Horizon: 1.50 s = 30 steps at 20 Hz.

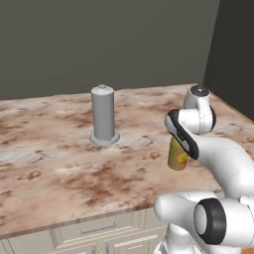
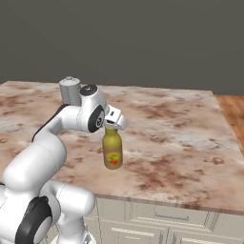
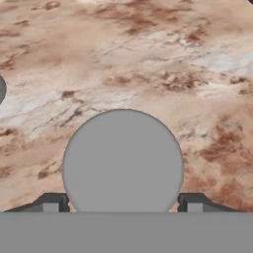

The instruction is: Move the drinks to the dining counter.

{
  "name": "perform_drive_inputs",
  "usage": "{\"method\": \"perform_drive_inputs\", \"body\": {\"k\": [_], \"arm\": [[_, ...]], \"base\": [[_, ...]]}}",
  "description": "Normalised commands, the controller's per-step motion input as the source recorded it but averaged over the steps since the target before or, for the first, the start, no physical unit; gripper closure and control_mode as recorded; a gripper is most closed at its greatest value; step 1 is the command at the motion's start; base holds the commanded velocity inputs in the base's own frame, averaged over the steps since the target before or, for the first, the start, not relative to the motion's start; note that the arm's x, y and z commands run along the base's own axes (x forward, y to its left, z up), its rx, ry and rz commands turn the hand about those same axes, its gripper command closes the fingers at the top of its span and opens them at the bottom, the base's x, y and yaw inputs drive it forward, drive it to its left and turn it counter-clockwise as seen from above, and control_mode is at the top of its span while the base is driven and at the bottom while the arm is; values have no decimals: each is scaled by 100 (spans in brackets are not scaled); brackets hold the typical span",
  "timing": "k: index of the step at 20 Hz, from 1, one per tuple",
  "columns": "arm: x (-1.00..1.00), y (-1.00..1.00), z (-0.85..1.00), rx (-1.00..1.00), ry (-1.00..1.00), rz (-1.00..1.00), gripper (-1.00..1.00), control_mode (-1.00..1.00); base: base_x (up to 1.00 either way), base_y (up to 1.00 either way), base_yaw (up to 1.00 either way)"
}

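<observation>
Gripper open around the cap of a bottle, bottle stood upright on the counter, grey cylinder stood well apart

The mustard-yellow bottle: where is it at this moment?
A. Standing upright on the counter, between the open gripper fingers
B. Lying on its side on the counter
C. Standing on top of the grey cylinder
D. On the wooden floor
A: the gripper is open around the neck of the mustard-yellow bottle, which stands upright on the dining counter, well apart from the grey cylinder.
</observation>
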Motion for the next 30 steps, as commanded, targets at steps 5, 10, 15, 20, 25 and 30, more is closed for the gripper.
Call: {"method": "perform_drive_inputs", "body": {"k": [5, 10, 15, 20, 25, 30], "arm": [[0, 0, -8, 0, 0, -1, -100, -100], [0, 0, 0, 0, 0, 0, -100, -100], [0, 0, 6, 0, 0, -1, -100, -100], [-12, 0, 54, 0, 0, -5, -100, -100], [-27, 0, 90, 0, 0, -4, -100, -100], [-72, -4, 65, 4, 0, 0, -100, -100]], "base": [[0, 0, 0], [0, 0, 0], [0, 0, 0], [0, 0, 0], [0, 0, 0], [0, 0, 0]]}}
